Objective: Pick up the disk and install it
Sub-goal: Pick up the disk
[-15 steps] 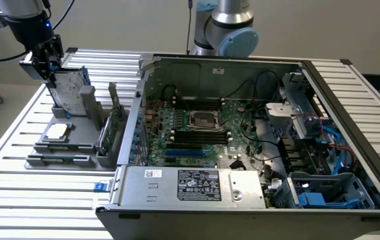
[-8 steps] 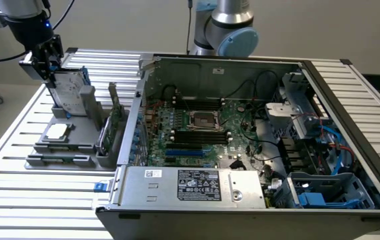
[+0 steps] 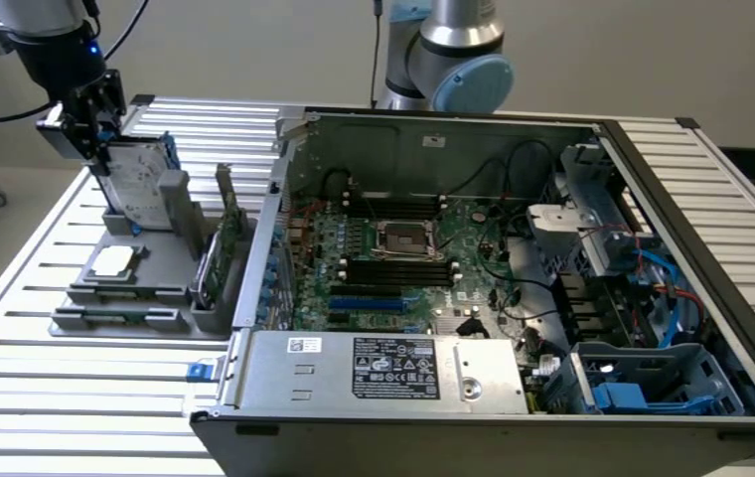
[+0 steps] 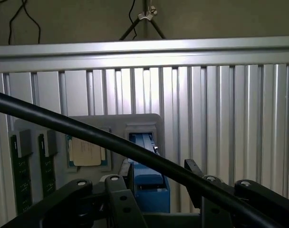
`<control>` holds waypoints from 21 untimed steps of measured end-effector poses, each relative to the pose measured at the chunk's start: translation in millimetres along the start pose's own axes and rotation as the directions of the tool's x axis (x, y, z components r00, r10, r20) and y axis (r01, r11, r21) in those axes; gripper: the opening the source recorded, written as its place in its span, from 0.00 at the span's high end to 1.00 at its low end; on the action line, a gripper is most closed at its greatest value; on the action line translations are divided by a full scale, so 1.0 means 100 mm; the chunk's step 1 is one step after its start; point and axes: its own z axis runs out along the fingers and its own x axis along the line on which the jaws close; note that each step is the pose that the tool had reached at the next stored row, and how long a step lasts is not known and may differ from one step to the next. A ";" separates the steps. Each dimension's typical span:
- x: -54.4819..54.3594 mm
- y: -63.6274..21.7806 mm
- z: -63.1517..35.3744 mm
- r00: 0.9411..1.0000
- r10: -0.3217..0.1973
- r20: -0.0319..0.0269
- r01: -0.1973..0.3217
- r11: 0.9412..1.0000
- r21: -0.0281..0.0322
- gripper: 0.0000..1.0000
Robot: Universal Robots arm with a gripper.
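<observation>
The flat silver-grey metal disk [image 3: 142, 177] [image 4: 149, 185] in its blue plastic frame stood on edge in a grey plastic holder [image 3: 112, 273] on the ribbed aluminium table [image 3: 33, 397]. The black gripper [image 3: 86, 139] [image 4: 156, 190] straddled its top edge, jaws apart, not clamped.

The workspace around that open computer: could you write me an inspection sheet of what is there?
Surface: slatted metal table bearing a grey tray and an open computer case.
Job's things: disk upright in the tray's slot, not yet installed.
Clutter: square silver chip and green circuit cards in the tray.
Grippers: gripper open, jaws either side of the disk's top.
Cables: black cable across the wrist view; blue cables inside the case.
Surroundings: arm joint behind the case; plain wall.
</observation>
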 end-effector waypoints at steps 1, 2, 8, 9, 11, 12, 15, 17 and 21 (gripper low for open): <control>0.00 0.000 -0.001 1.000 0.001 -0.001 -0.001 1.000 0.000 0.44; 0.00 0.000 -0.003 1.000 0.001 -0.002 -0.001 1.000 0.000 0.44; 0.00 0.000 -0.008 1.000 0.001 -0.003 -0.001 1.000 0.000 0.44; 0.00 -0.002 -0.010 1.000 0.001 -0.003 -0.001 1.000 0.000 0.44; 0.01 -0.006 -0.011 1.000 0.001 -0.003 -0.001 1.000 0.000 0.44; 0.01 -0.009 -0.012 1.000 0.001 -0.003 -0.001 1.000 0.000 0.44; 0.01 -0.022 -0.011 1.000 0.001 -0.003 -0.001 1.000 0.000 0.44; 0.01 -0.025 -0.011 1.000 0.001 -0.003 -0.001 1.000 0.000 0.44; 0.01 -0.028 -0.004 1.000 0.001 -0.004 -0.001 1.000 0.000 0.44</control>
